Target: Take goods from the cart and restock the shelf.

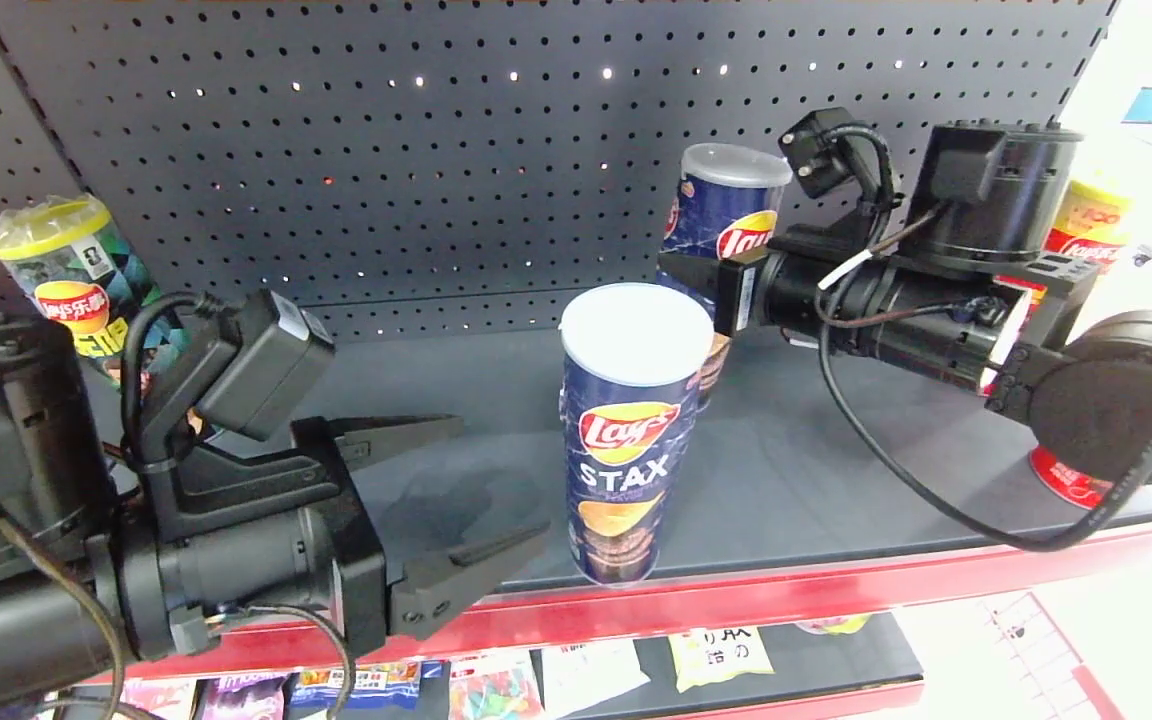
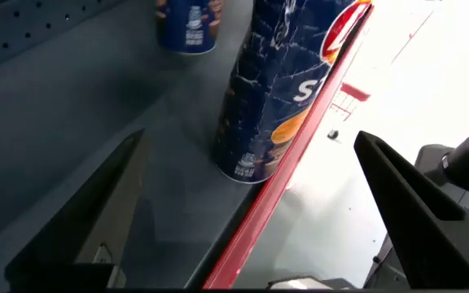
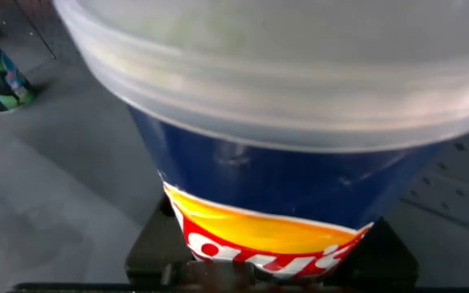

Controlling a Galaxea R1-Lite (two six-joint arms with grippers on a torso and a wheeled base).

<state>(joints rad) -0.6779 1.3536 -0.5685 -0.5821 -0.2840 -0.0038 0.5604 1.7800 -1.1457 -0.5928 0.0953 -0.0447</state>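
Two navy-blue cylindrical snack canisters are on the shelf [image 1: 836, 470], each with a red-and-yellow emblem on its side. The front canister [image 1: 626, 450] has a pale flat lid and stands upright at the centre, just behind the shelf's red lip [image 1: 836, 580]. The rear canister [image 1: 726, 215] has a translucent lid and sits behind it, close to the pegboard [image 1: 436, 150]. Its base is visible beside the front canister in the left wrist view, but contact with the shelf cannot be confirmed.

Other stock: one green patterned canister [image 1: 76, 280] with a yellow-rimmed lid at the far left of the shelf. At least two red-and-yellow canisters [image 1: 1086, 230] are at the right end, partly hidden behind the right arm. Several packets [image 1: 716, 655] lie on the level below.

The right gripper [image 1: 721, 285] is clamped around the middle of the rear canister, which fills the right wrist view. The left gripper [image 1: 456, 500] is spread wide and holds nothing. It sits low over the shelf to the left of the front canister, near it but not touching, with one finger over the shelf surface and the other at the red lip.
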